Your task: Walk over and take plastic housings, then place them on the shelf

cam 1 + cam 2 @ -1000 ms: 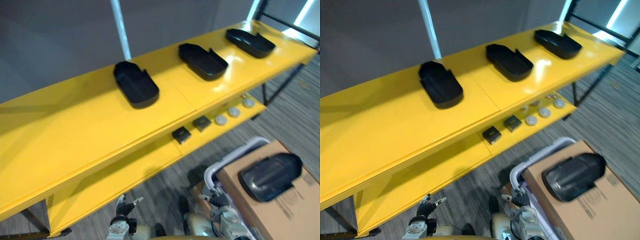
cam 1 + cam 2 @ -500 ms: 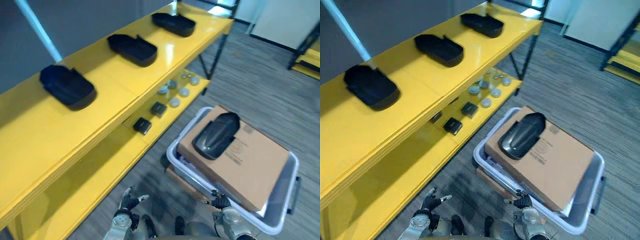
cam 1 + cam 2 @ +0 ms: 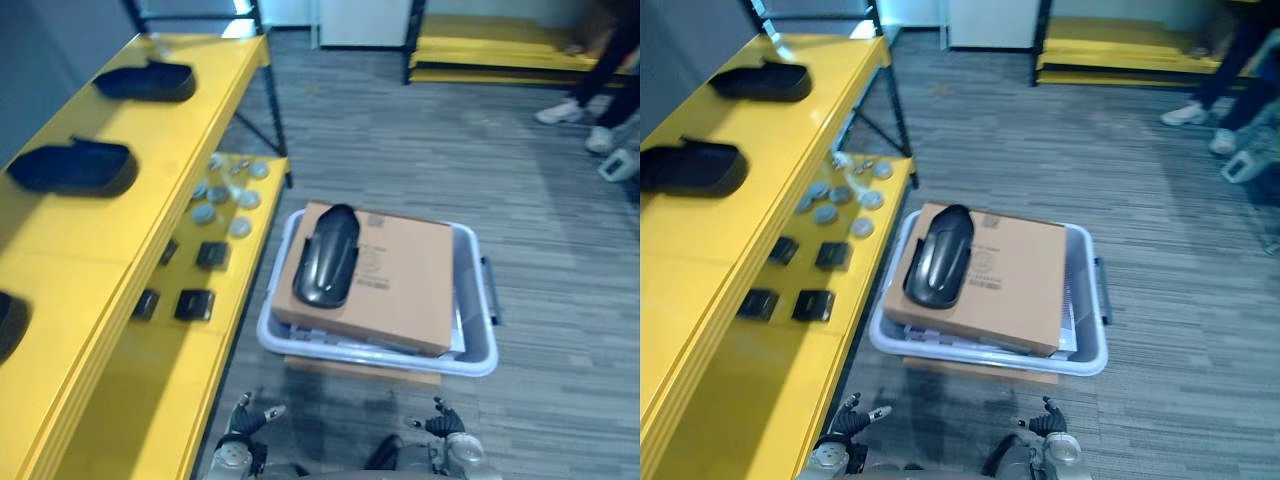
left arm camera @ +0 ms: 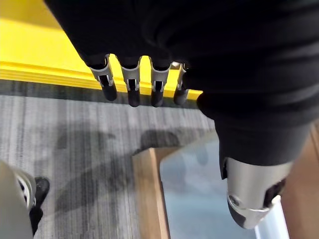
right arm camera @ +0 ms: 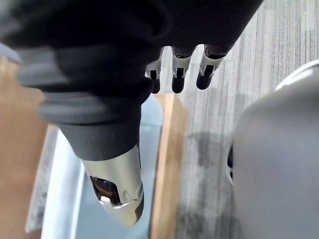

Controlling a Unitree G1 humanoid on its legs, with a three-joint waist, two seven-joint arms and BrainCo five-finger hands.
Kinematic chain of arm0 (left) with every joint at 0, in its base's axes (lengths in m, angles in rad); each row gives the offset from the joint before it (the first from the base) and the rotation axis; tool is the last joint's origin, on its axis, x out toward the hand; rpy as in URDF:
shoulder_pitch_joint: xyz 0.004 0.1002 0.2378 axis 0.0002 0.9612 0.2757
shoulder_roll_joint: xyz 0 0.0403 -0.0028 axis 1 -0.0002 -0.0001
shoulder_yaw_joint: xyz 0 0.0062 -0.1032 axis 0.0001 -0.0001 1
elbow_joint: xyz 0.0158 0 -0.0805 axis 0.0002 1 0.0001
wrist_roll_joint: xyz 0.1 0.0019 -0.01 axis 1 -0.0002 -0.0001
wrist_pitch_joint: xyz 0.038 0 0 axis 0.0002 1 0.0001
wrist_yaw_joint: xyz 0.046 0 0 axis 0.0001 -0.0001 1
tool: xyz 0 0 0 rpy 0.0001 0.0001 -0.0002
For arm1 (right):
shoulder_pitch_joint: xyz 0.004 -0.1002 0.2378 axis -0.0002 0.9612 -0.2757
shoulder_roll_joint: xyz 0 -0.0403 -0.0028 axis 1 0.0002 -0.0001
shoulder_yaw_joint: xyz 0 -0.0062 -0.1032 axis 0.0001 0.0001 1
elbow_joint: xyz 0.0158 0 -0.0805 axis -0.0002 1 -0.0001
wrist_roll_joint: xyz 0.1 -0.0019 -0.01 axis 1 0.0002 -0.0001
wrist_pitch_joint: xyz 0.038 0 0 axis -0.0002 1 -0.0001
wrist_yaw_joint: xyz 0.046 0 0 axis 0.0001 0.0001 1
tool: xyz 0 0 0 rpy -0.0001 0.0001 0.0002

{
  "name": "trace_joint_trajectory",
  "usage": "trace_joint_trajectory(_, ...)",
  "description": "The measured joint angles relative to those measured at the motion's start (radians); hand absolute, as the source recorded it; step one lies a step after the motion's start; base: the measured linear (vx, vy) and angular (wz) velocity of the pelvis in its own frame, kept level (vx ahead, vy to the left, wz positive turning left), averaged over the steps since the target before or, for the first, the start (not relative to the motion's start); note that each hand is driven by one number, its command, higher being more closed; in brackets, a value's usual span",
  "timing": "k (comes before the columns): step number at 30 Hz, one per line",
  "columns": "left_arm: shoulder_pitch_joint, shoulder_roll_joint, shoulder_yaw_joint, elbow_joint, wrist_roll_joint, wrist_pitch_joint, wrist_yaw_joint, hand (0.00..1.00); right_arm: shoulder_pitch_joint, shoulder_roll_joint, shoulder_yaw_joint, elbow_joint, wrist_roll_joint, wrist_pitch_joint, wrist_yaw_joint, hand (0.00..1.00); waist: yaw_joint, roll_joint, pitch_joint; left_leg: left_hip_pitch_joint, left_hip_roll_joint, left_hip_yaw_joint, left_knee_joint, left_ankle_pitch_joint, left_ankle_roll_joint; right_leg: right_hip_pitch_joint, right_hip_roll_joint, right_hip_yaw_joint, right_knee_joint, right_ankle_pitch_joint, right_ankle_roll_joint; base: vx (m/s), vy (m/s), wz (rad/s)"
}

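one housing (image 3: 327, 255) lies on the box (image 3: 400, 285) in the bin (image 3: 480, 350), close ahead. shelved housings (image 3: 72, 167) sit on the shelf (image 3: 70, 270). the left hand (image 4: 130, 89) and right hand (image 5: 179, 74) hang low, fingers straight and loose, holding nothing. this looks like the approach. next: step closer, reach down and grip the housing's sides.
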State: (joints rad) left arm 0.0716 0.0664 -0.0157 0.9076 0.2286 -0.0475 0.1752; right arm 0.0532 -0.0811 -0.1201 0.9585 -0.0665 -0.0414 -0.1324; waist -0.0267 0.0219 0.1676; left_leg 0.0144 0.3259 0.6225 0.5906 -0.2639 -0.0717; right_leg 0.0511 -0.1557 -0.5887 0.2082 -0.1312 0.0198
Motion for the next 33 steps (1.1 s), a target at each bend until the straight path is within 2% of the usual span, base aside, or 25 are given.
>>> trace_joint_trajectory(1, 0.000, -0.005, -0.004, 0.004, 0.000, -0.001, 0.000, 0.00, -0.003, -0.003, -0.001, 0.000, 0.007, 0.000, 0.000, 0.00, 0.002, -0.003, 0.003, -0.020, -0.022, -0.080, -0.019, -0.019, -0.004, -0.002, -0.003, 0.013, -0.001, 0.001, 0.002, -0.03, 0.166, -0.59)
trace_joint_trajectory(2, 0.001, -0.012, -0.010, 0.007, -0.001, 0.000, 0.001, 0.00, 0.000, -0.009, -0.013, 0.001, 0.018, 0.000, -0.004, 0.00, 0.004, 0.004, 0.006, -0.041, -0.064, -0.210, -0.085, -0.028, 0.003, -0.002, -0.005, 0.043, 0.001, 0.007, 0.011, 0.02, 0.193, -0.68)
trace_joint_trajectory(3, -0.003, -0.012, -0.017, 0.007, -0.002, -0.001, 0.002, 0.00, -0.003, -0.010, -0.027, 0.001, 0.019, -0.003, -0.011, 0.00, 0.005, 0.017, 0.009, -0.051, -0.093, -0.304, -0.192, -0.005, 0.000, -0.008, -0.003, 0.071, 0.018, 0.009, 0.023, 0.03, 0.244, -0.83)
trace_joint_trajectory(4, -0.005, -0.006, -0.021, 0.010, -0.002, 0.000, 0.003, 0.00, -0.005, -0.010, -0.028, 0.003, 0.021, -0.003, -0.018, 0.00, 0.007, 0.023, 0.011, -0.036, -0.112, -0.321, -0.210, -0.008, -0.006, -0.012, -0.004, 0.103, 0.030, 0.006, 0.048, 0.04, 0.172, -0.57)
trace_joint_trajectory(6, -0.012, 0.013, -0.032, 0.011, -0.002, 0.000, 0.007, 0.00, 0.009, 0.019, -0.030, -0.002, 0.039, -0.011, -0.017, 0.00, -0.002, 0.000, 0.006, -0.017, -0.147, -0.297, -0.230, -0.004, 0.000, -0.022, -0.028, 0.144, 0.010, 0.022, 0.072, 0.05, 0.178, -0.31)
trace_joint_trajectory(8, -0.011, 0.028, -0.034, 0.011, -0.003, 0.001, 0.007, 0.00, 0.014, 0.026, -0.039, -0.005, 0.061, -0.016, -0.018, 0.00, -0.005, -0.017, 0.003, -0.010, -0.168, -0.287, -0.239, -0.001, 0.005, -0.022, -0.045, 0.156, 0.001, 0.031, 0.080, 0.04, 0.155, -0.15)
trace_joint_trajectory(10, -0.006, 0.034, -0.034, 0.011, -0.003, 0.001, 0.007, 0.00, 0.024, 0.027, -0.077, -0.014, 0.093, -0.018, -0.020, 0.00, -0.012, -0.016, 0.003, 0.009, -0.201, -0.285, -0.276, 0.008, 0.020, -0.019, -0.070, 0.160, -0.003, 0.035, 0.088, 0.05, 0.117, 0.02)
trace_joint_trajectory(14, 0.015, 0.052, -0.029, 0.011, -0.003, 0.001, 0.014, 0.00, 0.038, 0.027, -0.149, -0.069, 0.129, -0.018, -0.023, 0.00, -0.012, -0.015, 0.004, 0.046, -0.213, -0.265, -0.321, 0.014, 0.027, -0.010, -0.072, 0.183, -0.011, 0.037, 0.089, 0.05, 0.035, -0.09)
trace_joint_trajectory(19, 0.040, 0.055, -0.001, 0.010, -0.018, 0.000, 0.022, 0.00, 0.094, -0.023, -0.264, -0.315, 0.134, -0.021, -0.076, 0.00, -0.015, -0.019, 0.001, 0.107, -0.228, -0.257, -0.413, 0.046, 0.025, 0.023, -0.058, 0.198, -0.062, 0.067, 0.089, 0.06, 0.005, -0.08)
trace_joint_trajectory(23, 0.060, 0.057, 0.029, 0.005, -0.017, -0.003, 0.022, 0.00, 0.159, -0.071, -0.273, -0.642, 0.103, -0.032, -0.086, 0.00, -0.023, -0.041, -0.007, 0.139, -0.239, -0.259, -0.453, 0.061, 0.022, 0.048, -0.055, 0.205, -0.094, 0.075, 0.095, 0.06, 0.015, -0.05)
trace_joint_trajectory(26, 0.067, 0.065, 0.028, 0.005, -0.017, -0.006, 0.021, 0.00, 0.181, -0.083, -0.233, -0.839, 0.098, -0.056, -0.074, 0.00, -0.023, -0.054, -0.019, 0.142, -0.241, -0.266, -0.453, 0.061, 0.022, 0.068, -0.055, 0.204, -0.109, 0.083, 0.096, 0.03, 0.021, 0.05)
trace_joint_trajectory(28, 0.067, 0.066, 0.028, 0.004, -0.016, -0.008, 0.020, 0.00, 0.176, -0.098, -0.155, -0.963, 0.087, -0.073, -0.054, 0.00, -0.019, -0.059, -0.025, 0.142, -0.242, -0.274, -0.453, 0.069, 0.030, 0.072, -0.054, 0.203, -0.112, 0.095, 0.091, 0.01, 0.019, 0.06)
trace_joint_trajectory(31, 0.068, 0.073, 0.023, 0.004, -0.016, -0.012, 0.018, 0.00, 0.126, -0.116, -0.016, -1.026, 0.036, -0.107, -0.014, 0.00, -0.012, -0.068, -0.030, 0.148, -0.248, -0.309, -0.453, 0.076, 0.033, 0.102, -0.056, 0.200, -0.129, 0.105, 0.088, 0.03, 0.020, 0.27)
trace_joint_trajectory(33, 0.068, 0.076, 0.018, 0.002, -0.014, -0.017, 0.014, 0.00, 0.055, -0.115, 0.058, -0.999, 0.013, -0.107, 0.002, 0.00, -0.004, -0.071, -0.034, 0.153, -0.250, -0.322, -0.452, 0.076, 0.033, 0.109, -0.058, 0.195, -0.129, 0.106, 0.088, 0.04, 0.006, 0.25)
